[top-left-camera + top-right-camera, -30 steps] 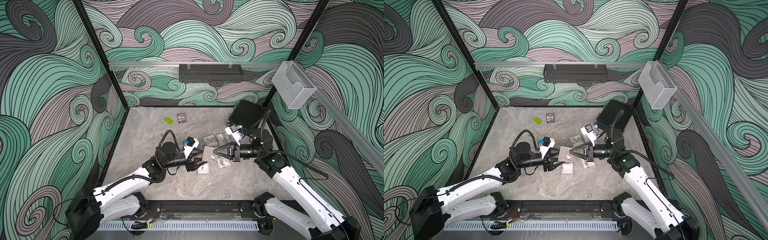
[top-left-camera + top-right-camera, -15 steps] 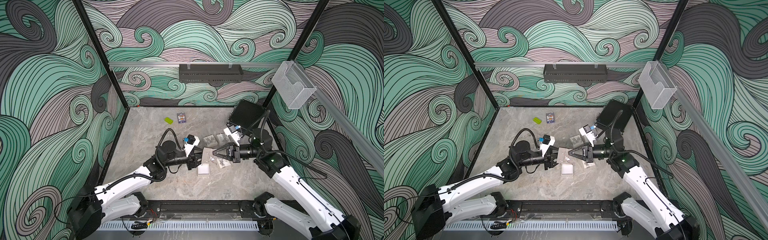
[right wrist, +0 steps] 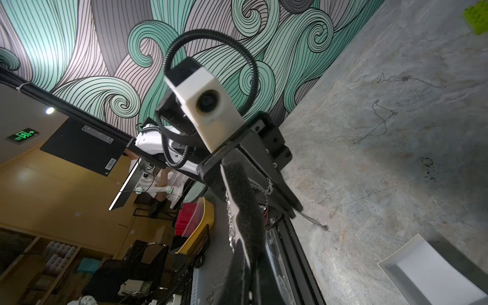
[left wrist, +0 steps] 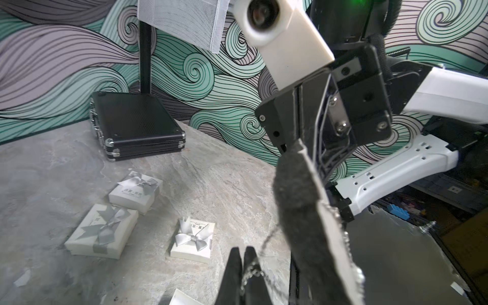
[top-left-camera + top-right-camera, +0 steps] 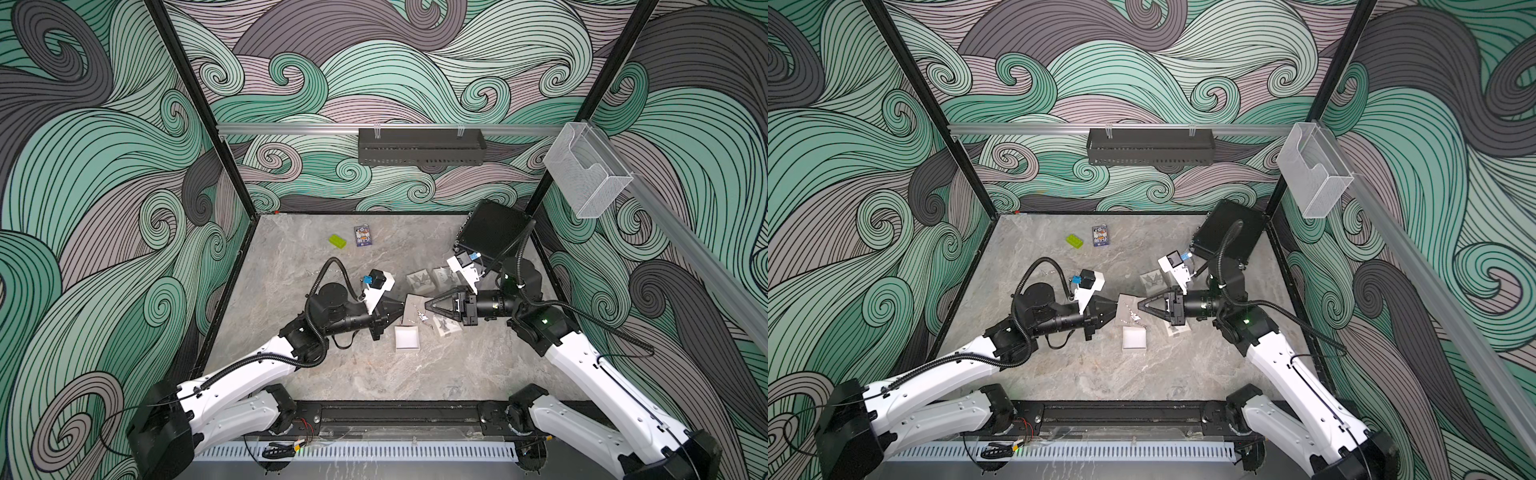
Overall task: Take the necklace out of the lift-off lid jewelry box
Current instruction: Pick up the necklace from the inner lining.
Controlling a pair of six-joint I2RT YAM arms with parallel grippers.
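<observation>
The white jewelry box (image 5: 406, 337) (image 5: 1133, 338) lies open on the table with nothing in it. Above it my right gripper (image 5: 426, 307) (image 3: 249, 245) is shut on the edge of a grey card backed with black foam (image 5: 413, 308) (image 4: 295, 190), held upright. The silver necklace (image 5: 422, 318) (image 4: 253, 266) hangs on that card. My left gripper (image 5: 403, 309) (image 4: 242, 253) meets the card from the opposite side and is shut on the necklace chain, which hangs slack between its fingers and the card.
Three white boxes with grey bows (image 4: 136, 191) (image 4: 103, 229) (image 4: 192, 239) lie near the right arm. A black case (image 5: 494, 232) stands in the back right corner. A green brick (image 5: 337, 241) and a small card pack (image 5: 362, 236) lie at the back. Loose chains (image 3: 380, 124) lie on the table.
My left gripper has shut on the necklace chain. The right gripper has kept the card almost still.
</observation>
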